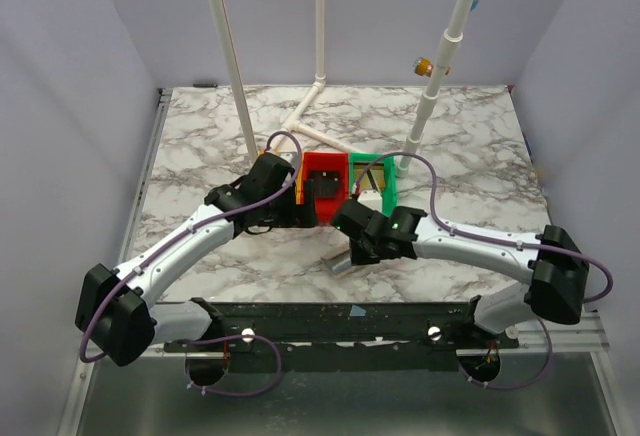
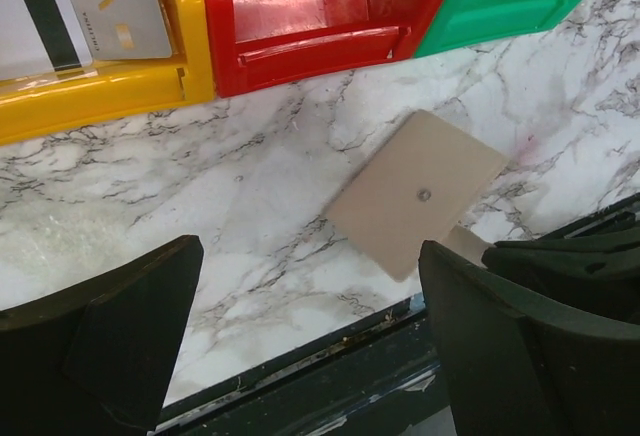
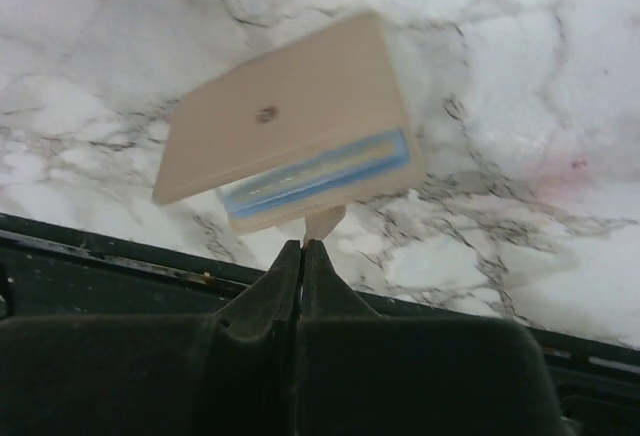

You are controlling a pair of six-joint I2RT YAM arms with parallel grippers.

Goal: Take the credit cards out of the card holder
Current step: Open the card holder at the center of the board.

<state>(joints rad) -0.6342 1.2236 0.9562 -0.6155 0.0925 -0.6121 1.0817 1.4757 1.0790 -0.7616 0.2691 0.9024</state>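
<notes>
The card holder (image 3: 285,121) is a tan, card-sized wallet that hangs tilted just above the marble near the table's front edge. Blue-edged credit cards (image 3: 315,171) show stacked in its open side. My right gripper (image 3: 303,244) is shut on a small tan tab at the holder's lower edge. In the left wrist view the holder (image 2: 415,191) lies below the trays. My left gripper (image 2: 310,256) hovers open above bare marble to the holder's left, holding nothing. Two more cards, a white one with a black stripe (image 2: 35,6) and a grey one (image 2: 115,1), lie in the yellow tray (image 2: 100,101).
A red tray (image 1: 322,184) holding a chunky black object and a green tray (image 1: 372,178) stand side by side behind the grippers. White pipes (image 1: 310,128) and upright poles stand at the back. The table's dark front rail (image 2: 330,356) runs just below the holder.
</notes>
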